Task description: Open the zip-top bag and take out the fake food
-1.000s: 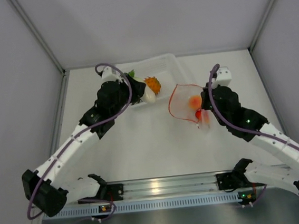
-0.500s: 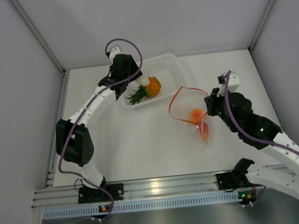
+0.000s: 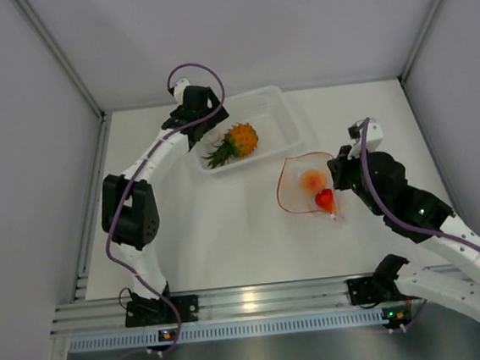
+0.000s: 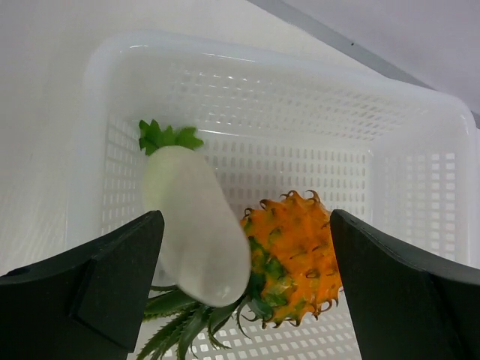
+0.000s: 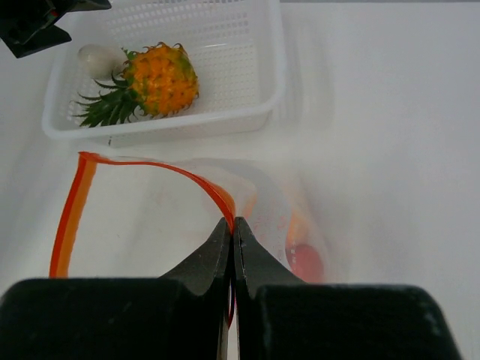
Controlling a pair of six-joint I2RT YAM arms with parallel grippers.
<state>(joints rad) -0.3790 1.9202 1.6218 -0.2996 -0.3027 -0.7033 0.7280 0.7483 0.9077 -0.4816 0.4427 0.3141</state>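
The right tool [image 5: 232, 225] pinches the zip-top bag [image 3: 292, 194] by its red-orange strip. The bag lies open on the counter [image 3: 228, 232], peach fruit [image 3: 311, 179] and red fruit [image 3: 324, 199] inside. The left tool [image 4: 246, 221], spread wide, hovers over the pineapple [image 4: 292, 255] and white vegetable [image 4: 191, 225] in the tray [image 4: 300, 105].

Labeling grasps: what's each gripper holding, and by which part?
Right gripper pinches the zip-top bag by its red-orange zip strip. Left gripper is open over the basket, holding nothing.
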